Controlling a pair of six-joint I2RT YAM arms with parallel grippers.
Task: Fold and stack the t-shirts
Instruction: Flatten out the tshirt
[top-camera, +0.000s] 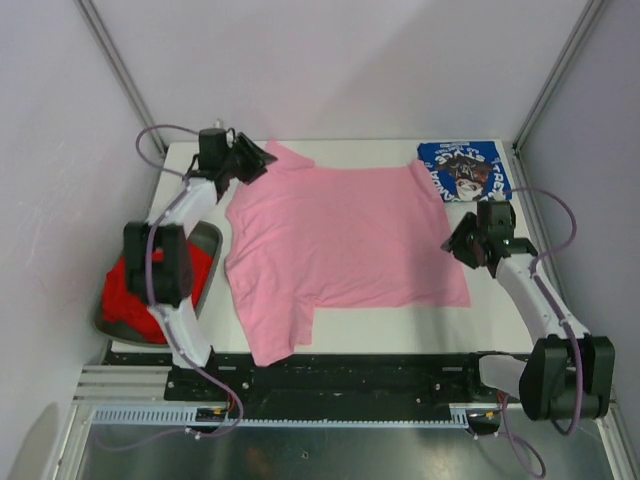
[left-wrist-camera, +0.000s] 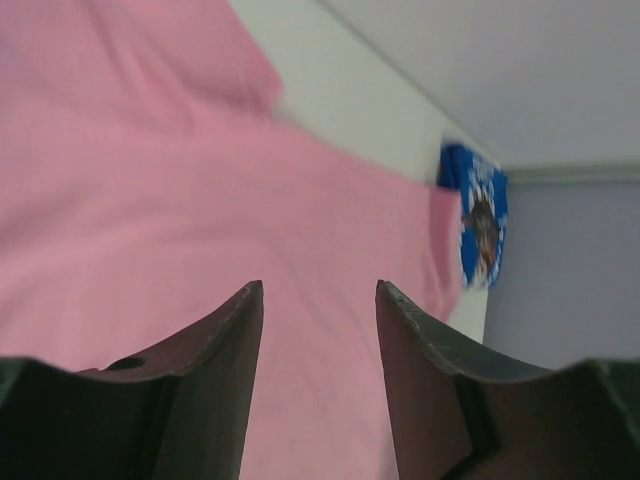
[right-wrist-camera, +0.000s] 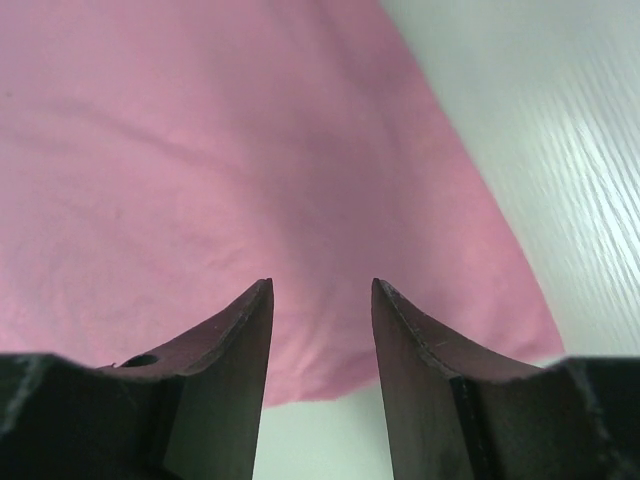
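The pink t-shirt (top-camera: 340, 240) lay spread flat across the middle of the white surface (top-camera: 400, 325), its long axis running left to right, with the sleeves toward the left and the hem toward the right. The left end effector (top-camera: 250, 160) hovered over the far-left sleeve corner, its jaws apart and empty, with pink cloth showing through the gap in the wrist view. The right end effector (top-camera: 468, 245) hung above the hem edge on the right, also parted and holding nothing. Each arm was thus nearest one end of the garment, and the cloth lay below and inward of both. The folded blue t-shirt (top-camera: 465, 170) rested at the far-right corner, just beyond the pink one. The red t-shirt (top-camera: 130, 290) sat bunched in the grey bin (top-camera: 208, 236) on the left.
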